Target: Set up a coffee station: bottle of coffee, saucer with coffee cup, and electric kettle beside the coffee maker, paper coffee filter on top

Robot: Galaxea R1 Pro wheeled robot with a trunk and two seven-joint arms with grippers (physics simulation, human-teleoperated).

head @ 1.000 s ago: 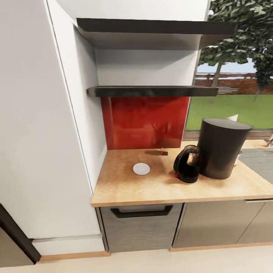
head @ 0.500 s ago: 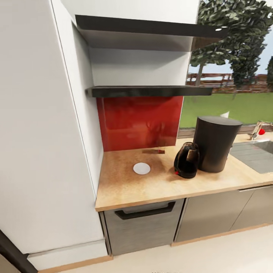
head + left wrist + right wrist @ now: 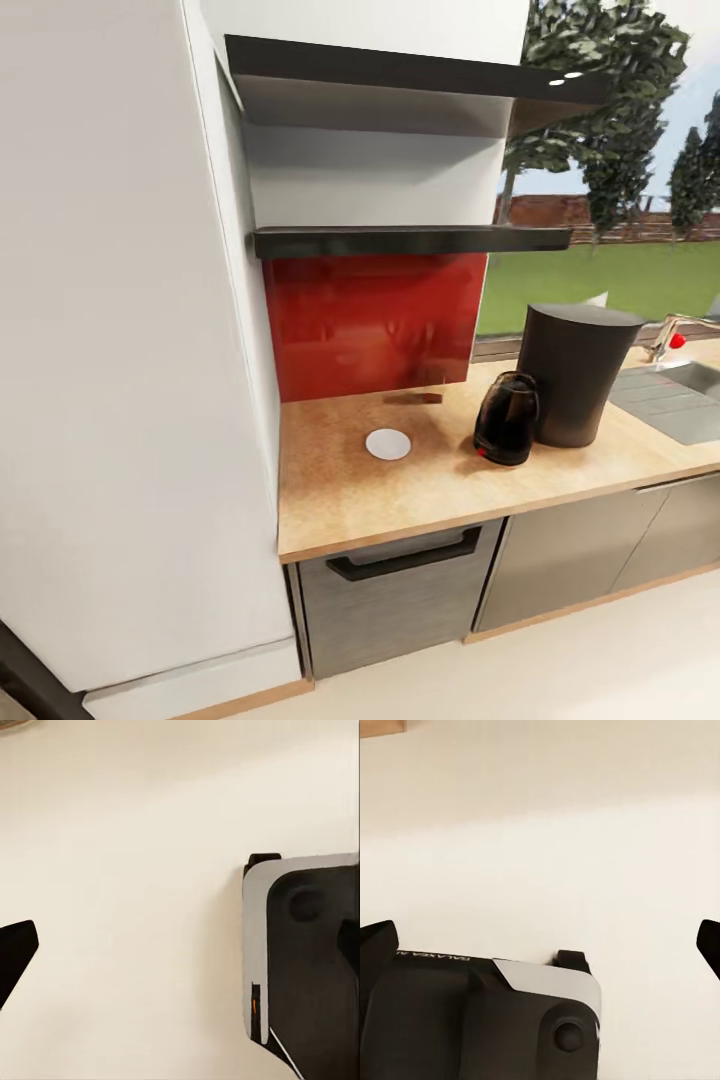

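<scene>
Hanging over pale floor, left gripper (image 3: 180, 945) and right gripper (image 3: 540, 937) both stand wide apart. Since the earlier frame the head view has swung; nothing has moved. One kitchen countertop (image 3: 400, 490) carries one saucer (image 3: 388, 444), one electric kettle (image 3: 506, 419) at its 3 o'clock, touching one coffee maker (image 3: 575, 372). Two shelves: kitchen shelf (image 3: 400, 241) lower.

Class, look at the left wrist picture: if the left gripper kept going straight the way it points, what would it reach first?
Most likely the pale floor, which lies straight ahead of the left gripper. The robot's own base sits off to one side, not squarely in line. Depth is hard to judge here.
</scene>
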